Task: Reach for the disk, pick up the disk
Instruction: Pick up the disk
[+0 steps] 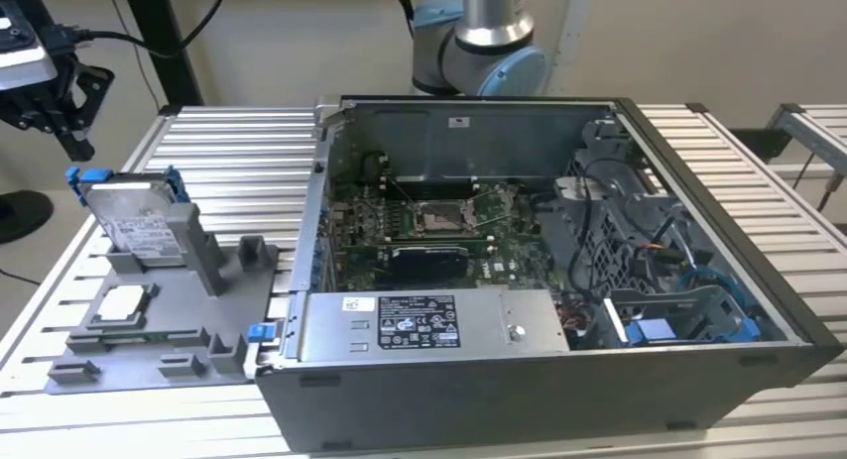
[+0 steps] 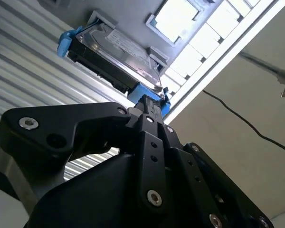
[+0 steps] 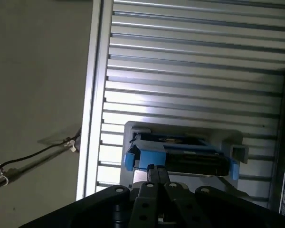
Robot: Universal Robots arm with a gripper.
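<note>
One disk [image 1: 137, 221], one chip [image 1: 119, 302], one grey holder [image 1: 185, 365], one computer case [image 1: 530, 385].

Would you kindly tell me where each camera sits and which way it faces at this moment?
Exterior view: off the arm, raised, looking down on the table, the open computer case and the disk on its grey fixture; part of the arm and the gripper show.
Second wrist view: on the wrist, looking along the gripper toward the disk.
First wrist view: on the wrist, looking past the gripper at the disk and table slats.
Shared: all three show gripper and disk.
</note>
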